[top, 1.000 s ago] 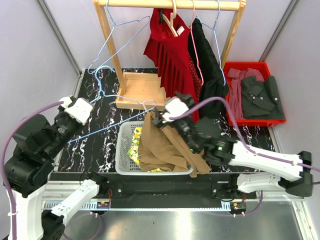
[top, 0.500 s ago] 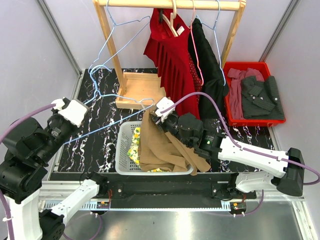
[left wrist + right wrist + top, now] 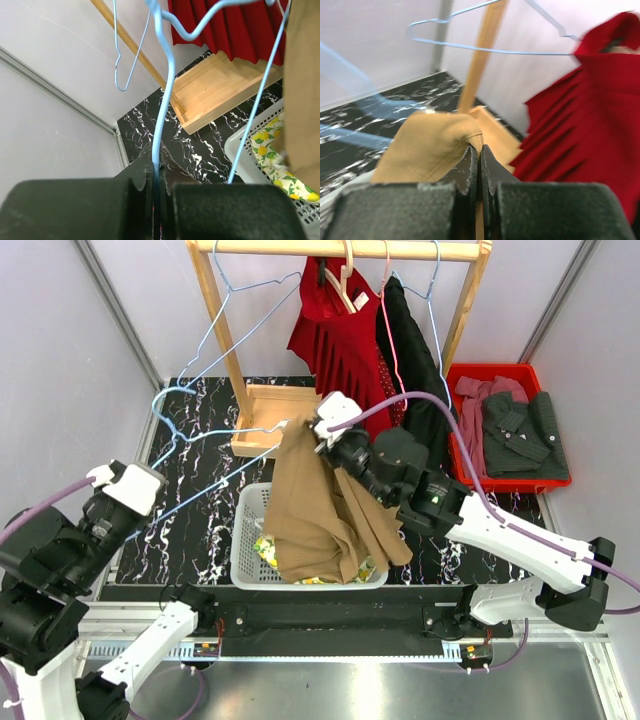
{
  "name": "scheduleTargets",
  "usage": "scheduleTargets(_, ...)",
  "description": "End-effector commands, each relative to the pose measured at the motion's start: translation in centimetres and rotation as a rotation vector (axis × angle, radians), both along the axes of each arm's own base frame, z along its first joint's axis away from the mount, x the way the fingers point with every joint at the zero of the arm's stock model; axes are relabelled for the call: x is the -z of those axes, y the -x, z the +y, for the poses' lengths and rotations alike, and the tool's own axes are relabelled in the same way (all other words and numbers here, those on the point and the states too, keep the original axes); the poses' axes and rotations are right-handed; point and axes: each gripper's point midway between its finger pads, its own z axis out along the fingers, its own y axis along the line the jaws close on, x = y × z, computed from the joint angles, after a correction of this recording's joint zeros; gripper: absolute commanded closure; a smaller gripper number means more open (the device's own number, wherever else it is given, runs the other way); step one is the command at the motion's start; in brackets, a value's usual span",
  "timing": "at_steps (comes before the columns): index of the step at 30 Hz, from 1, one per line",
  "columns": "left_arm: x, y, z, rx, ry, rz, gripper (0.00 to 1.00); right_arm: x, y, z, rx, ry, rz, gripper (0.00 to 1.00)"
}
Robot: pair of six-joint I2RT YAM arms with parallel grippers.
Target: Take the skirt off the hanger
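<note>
Top external view: the tan skirt [image 3: 310, 510] hangs mid-frame over the basket [image 3: 243, 535], its top seemingly still caught on the right end of the blue hanger [image 3: 166, 107]. The wrist views show the left gripper [image 3: 159, 175] clenched on the hanger wire and the right gripper [image 3: 479, 150] pinching the waistband. Pulling the skirt free remains.
</note>
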Motion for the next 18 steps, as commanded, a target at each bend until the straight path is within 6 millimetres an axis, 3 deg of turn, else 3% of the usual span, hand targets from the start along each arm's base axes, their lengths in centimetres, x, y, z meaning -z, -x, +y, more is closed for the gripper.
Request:
scheduleTargets(1, 1.8, 0.4, 0.6, -0.021, -0.022, 0.034, 1.00, -5.5, -1.6, -4.1, 0.132, -0.063, -0.118, 1.00)
scheduleTargets(4, 2.8, 0.8, 1.0, -0.033, -0.039, 0.056, 1.00, -4.5, -2.0, -4.7, 0.154, -0.041, -0.107, 1.00)
scheduleTargets(7, 3.0, 1.1, 1.4, -0.041, -0.051, 0.058, 1.00, -1.4, -2.9, -4.9, 0.196, 0.032, -0.076, 1.00)
scheduleTargets(12, 2.5, 1.3, 1.7, -0.049, -0.063, 0.039, 1.00, 1.5, -2.6, -4.3, 0.158, 0.024, -0.001, 1.00)
scheduleTargets(14, 1.5, 1.1, 1.6, -0.052, -0.055, 0.020, 1.00, 3.8, -2.3, -3.5, 0.129, 0.053, 0.062, 1.00)
scheduleTargets(18, -4.3, 0.4, 3.6, -0.188, 0.061, -0.150, 1.00, 9.4, -1.1, -1.2, 0.032, 0.058, 0.226, 1.00)
